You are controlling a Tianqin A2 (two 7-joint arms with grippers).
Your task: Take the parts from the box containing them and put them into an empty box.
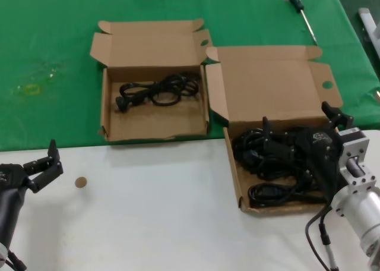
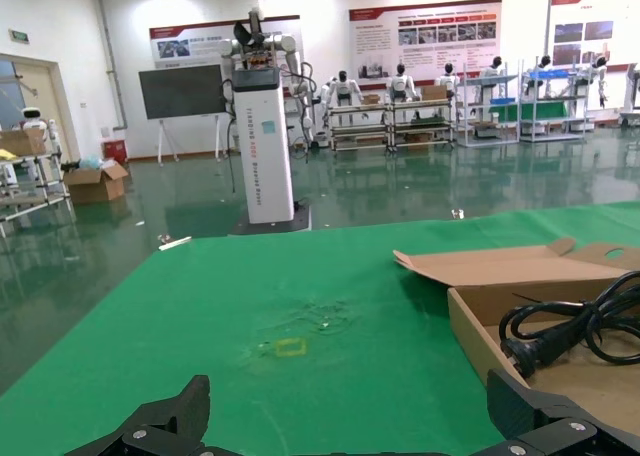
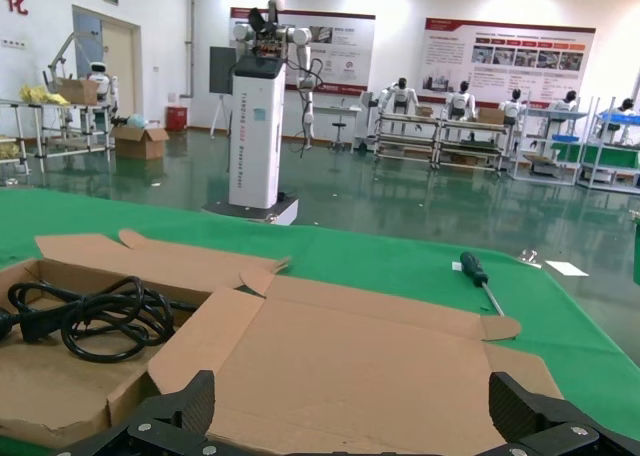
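Right pincer [image 1: 297, 141] spread over cables [image 1: 270, 155], contact unclear, left pincer [image 1: 43, 164] spread, screwdriver [image 3: 480, 279] hidden from left wrist

Two boxes side by side mid-counter
Smaller box [image 1: 155, 126] left holds one cable [image 1: 157, 91]; larger box [image 1: 237, 170] right, nearer front edge, holds more cables [image 1: 276, 158].

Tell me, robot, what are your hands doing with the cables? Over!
Right gripper open above black looped power cables in larger brown cardboard box. Left gripper open, idle over white table. One cable in smaller brown cardboard box. Nothing blocking.
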